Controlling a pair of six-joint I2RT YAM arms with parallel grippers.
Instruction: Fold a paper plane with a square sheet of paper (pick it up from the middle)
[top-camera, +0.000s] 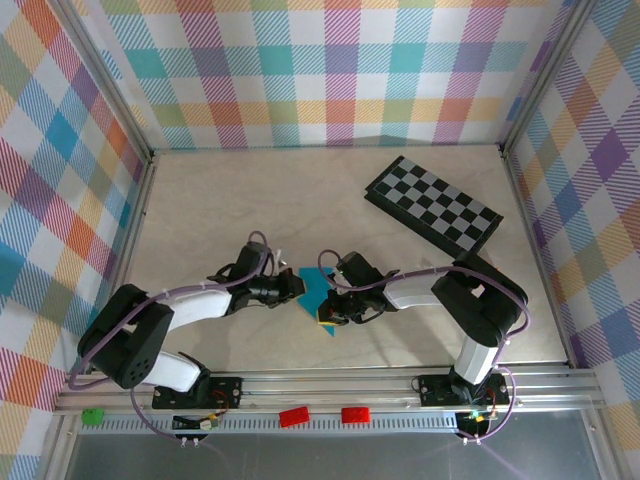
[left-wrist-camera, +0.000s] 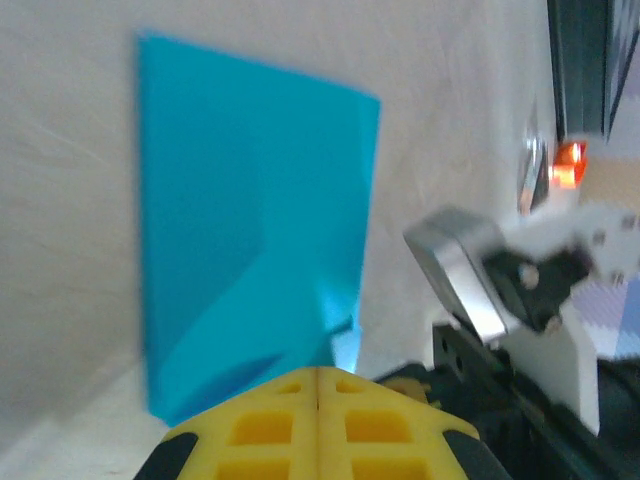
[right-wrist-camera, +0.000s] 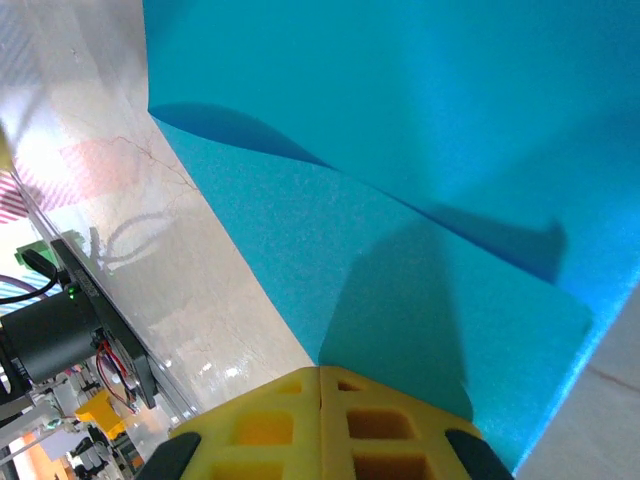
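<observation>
DESK: What do you have, widest first?

FLOOR: You have the pale table (top-camera: 200, 200), with the checkered board (top-camera: 433, 203) lying far right, well apart from the work. Both arms bend inward and meet near the front edge, centre.

DESK: And the paper?

FLOOR: The square sheet of paper (top-camera: 318, 290) sits between your two grippers. It is partly folded, with a flap lifted and its long axis running roughly near-to-far. It lies right of the left gripper (top-camera: 293, 288) and left of the right gripper (top-camera: 338, 300), the left one at its left edge, the right one's tips over its folded front part.

DESK: Jaws?

FLOOR: Both pairs are closed tight, fingertips together. Whether either nips a paper edge, I cannot tell. The right gripper looks marginally nearer, since the sheet reaches its tips, so your next crease likely starts there.
</observation>
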